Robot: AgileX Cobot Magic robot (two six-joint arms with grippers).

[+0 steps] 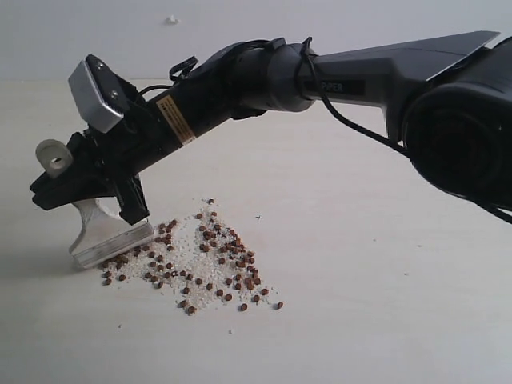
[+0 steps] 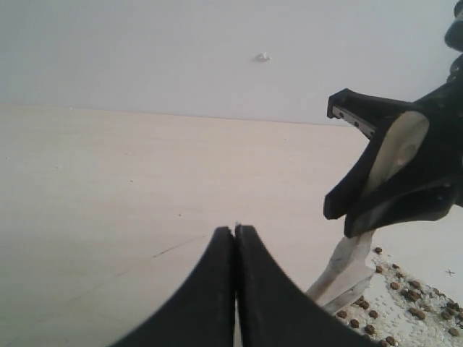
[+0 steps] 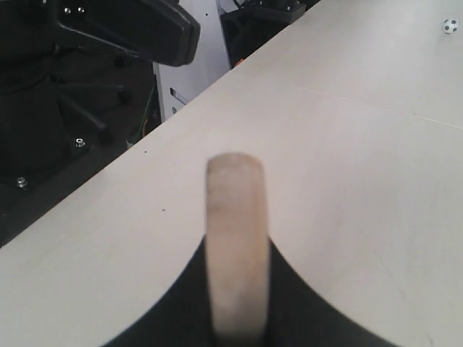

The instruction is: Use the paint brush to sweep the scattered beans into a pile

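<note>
The right arm reaches across to the left, where my right gripper point(image 1: 84, 192) is shut on the paint brush point(image 1: 108, 237). The brush stands tilted, and its pale handle end with the hole point(image 1: 54, 158) sticks out above the fingers. Its silver ferrule and bristles meet the table at the left edge of the beans point(image 1: 200, 258). These reddish-brown beans, mixed with pale grains, lie in a loose triangular patch. The right wrist view shows the handle point(image 3: 235, 217) clamped in the gripper point(image 3: 235, 278). My left gripper point(image 2: 235, 230) is shut on nothing, left of the brush point(image 2: 346, 273) and beans point(image 2: 405, 303).
A small white object point(image 1: 171, 19) lies beyond the back edge of the pale table point(image 1: 384, 264). In the right wrist view the table's edge point(image 3: 108, 170) runs diagonally, with black equipment and a white stand point(image 3: 123, 29) beyond it. A tiny dark mark point(image 1: 258, 217) sits right of the beans.
</note>
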